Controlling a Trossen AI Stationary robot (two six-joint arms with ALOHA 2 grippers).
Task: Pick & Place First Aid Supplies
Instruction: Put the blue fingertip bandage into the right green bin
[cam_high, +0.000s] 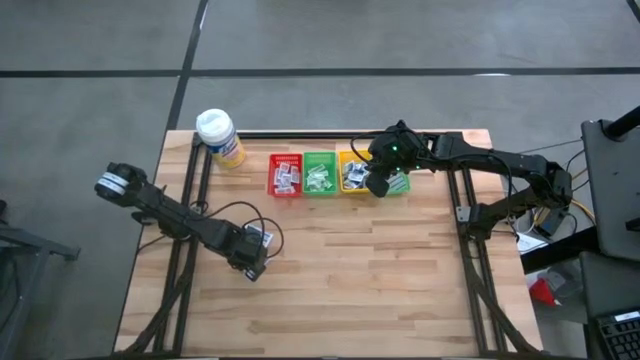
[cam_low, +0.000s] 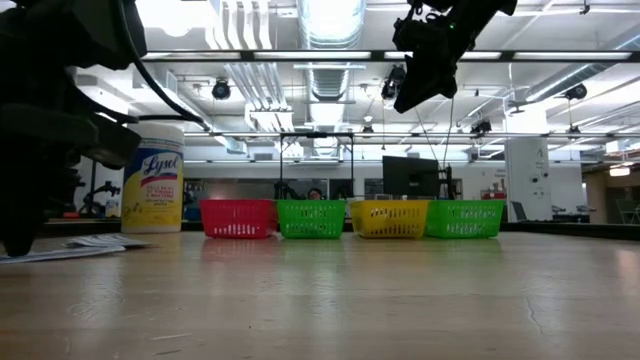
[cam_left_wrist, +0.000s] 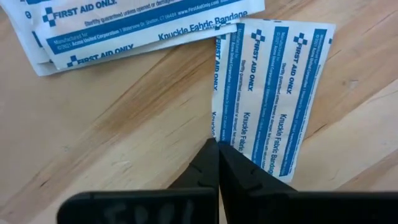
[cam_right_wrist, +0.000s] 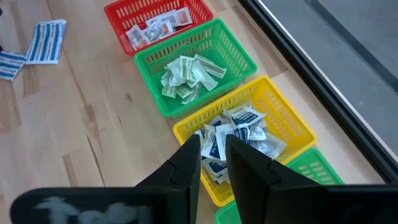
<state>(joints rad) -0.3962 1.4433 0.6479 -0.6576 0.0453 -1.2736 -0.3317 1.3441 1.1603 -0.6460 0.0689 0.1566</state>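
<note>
While the high view shows the left gripper (cam_high: 252, 262) low beside bandage packets (cam_high: 262, 237), the right gripper (cam_high: 378, 184) hangs above the yellow bin (cam_high: 352, 172). Left wrist view: fingers (cam_left_wrist: 205, 168) pressed together on a knuckle bandage packet (cam_left_wrist: 267, 93). Right wrist view: fingers (cam_right_wrist: 186, 163) slightly apart, empty.

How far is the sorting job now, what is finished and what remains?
Mostly done: the red basket, green basket and yellow basket already hold packets. In hand: the left hand is shut on a blue-print bandage packet on the table. The right hand hovers over the yellow basket. Left: a few bandage packets beside it.
</note>
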